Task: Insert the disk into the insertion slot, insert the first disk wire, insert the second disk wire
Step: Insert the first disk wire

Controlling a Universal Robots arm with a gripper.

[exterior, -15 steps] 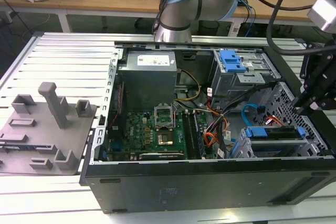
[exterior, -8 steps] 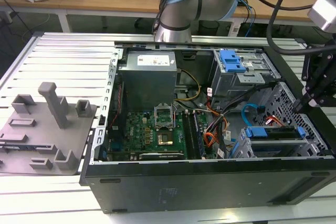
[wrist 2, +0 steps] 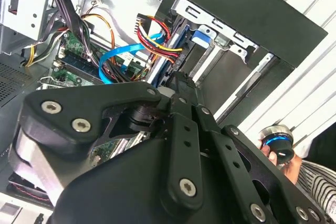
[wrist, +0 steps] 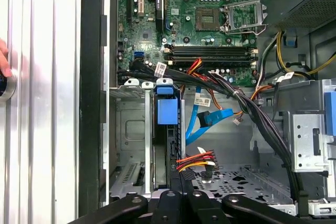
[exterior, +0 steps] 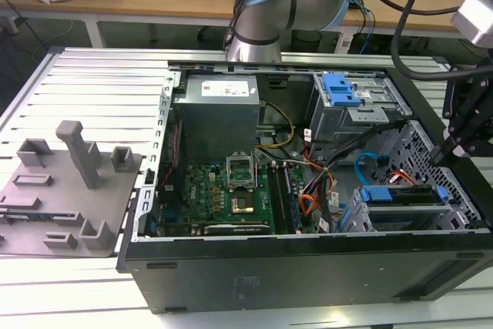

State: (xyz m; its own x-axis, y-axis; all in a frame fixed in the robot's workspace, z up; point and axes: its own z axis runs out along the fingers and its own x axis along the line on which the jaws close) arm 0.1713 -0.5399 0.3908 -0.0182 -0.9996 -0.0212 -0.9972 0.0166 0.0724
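The disk point(exterior: 404, 194) lies in the insertion slot point(exterior: 422, 144), the perforated silver cage at the exterior view's right. Its blue carrier point(wrist: 167, 111) faces the motherboard. My gripper point(exterior: 449, 150) hangs just above that cage. In both wrist views the gripper point(wrist: 181, 196) is shut, its tip point(wrist 2: 178, 80) right at the disk's edge, where the red, yellow and black first disk wire point(wrist: 195, 161) ends. Whether the plug is pinched is hidden. The light-blue second disk wire point(wrist: 207, 120) loops loosely beside the carrier point(wrist 2: 202, 35).
A taller grey bay with a blue latch point(exterior: 339, 90) stands behind the cage. A thick black cable bundle point(wrist: 252, 111) runs beside the bay. The motherboard point(exterior: 223, 190) and power supply point(exterior: 216, 113) fill the case's left. A person's hand point(wrist 2: 287, 165) holds a blue-ringed knob outside the case wall.
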